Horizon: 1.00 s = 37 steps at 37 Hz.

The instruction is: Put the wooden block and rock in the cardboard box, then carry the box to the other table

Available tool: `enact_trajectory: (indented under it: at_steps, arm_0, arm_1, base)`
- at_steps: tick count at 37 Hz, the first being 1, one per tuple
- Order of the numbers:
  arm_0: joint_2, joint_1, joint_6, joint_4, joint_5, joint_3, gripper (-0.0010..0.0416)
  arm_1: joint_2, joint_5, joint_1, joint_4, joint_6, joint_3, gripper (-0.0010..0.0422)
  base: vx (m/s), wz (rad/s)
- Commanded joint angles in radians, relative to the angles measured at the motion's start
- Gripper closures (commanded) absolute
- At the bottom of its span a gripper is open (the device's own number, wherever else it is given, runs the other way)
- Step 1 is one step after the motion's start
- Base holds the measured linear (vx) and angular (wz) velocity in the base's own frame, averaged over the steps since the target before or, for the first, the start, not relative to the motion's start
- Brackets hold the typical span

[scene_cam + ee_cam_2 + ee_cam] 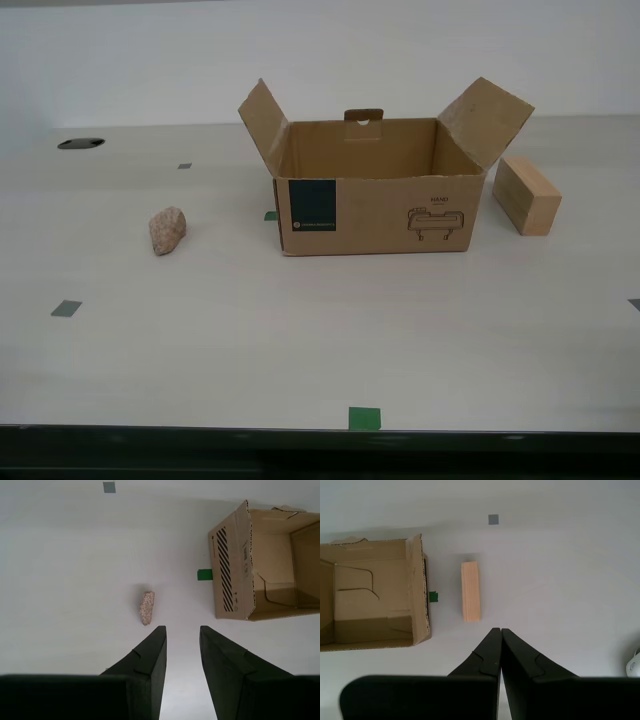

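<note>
Our first gripper (500,632), jaws closed and empty, hangs above the table (300,340) with the wooden block (471,591) lying lengthwise just ahead beside the cardboard box (417,580), while our second gripper (182,632), parted and empty, faces the rock (147,607).

The box (380,185) front reads "HAND" (440,200) above a line drawing; the teal label's (313,206) small print is unreadable.

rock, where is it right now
The rock lies on the white table toward the exterior view's left, apart from the open cardboard box.
</note>
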Motion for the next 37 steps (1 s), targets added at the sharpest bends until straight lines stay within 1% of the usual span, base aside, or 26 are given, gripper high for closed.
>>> enact_trajectory:
  at_steps: [1,16,30,32,33,35,37]
  arm_0:
    - [0.0,0.0,0.0,0.0,0.0,0.0,0.0406]
    - [0.0,0.0,0.0,0.002,0.0,0.0,0.0406]
    - [0.0,0.0,0.001,0.007,0.0,0.0,0.0406]
    - [0.0,0.0,0.005,0.007,0.0,0.0,0.0406]
    - [0.0,0.0,0.013,0.007,0.0,0.0,0.0406]
    - [0.0,0.0,0.019,0.008,-0.007,0.0,0.0406]
    - [0.0,0.0,0.019,0.008,-0.042,0.0,0.0406]
  arm_1:
    - [0.0,0.0,0.0,0.002,-0.002,0.001,0.0321]
    - [0.0,0.0,0.0,0.007,-0.002,0.001,0.0304]
    - [0.0,0.0,0.0,0.011,-0.001,0.001,0.0308]
    - [0.0,0.0,0.0,0.011,-0.001,0.001,0.0307]
    - [0.0,0.0,0.0,0.011,-0.001,0.001,0.0306]
    - [0.0,0.0,0.0,0.012,-0.001,0.001,0.0307]
    - [0.0,0.0,0.0,0.014,-0.002,0.001,0.0308]
  base:
    - [0.0,0.0]
    - [0.0,0.0]
    - [0.0,0.0]
    - [0.0,0.0]
    - [0.0,0.0]
    - [0.0,0.0]
    - [0.0,0.0]
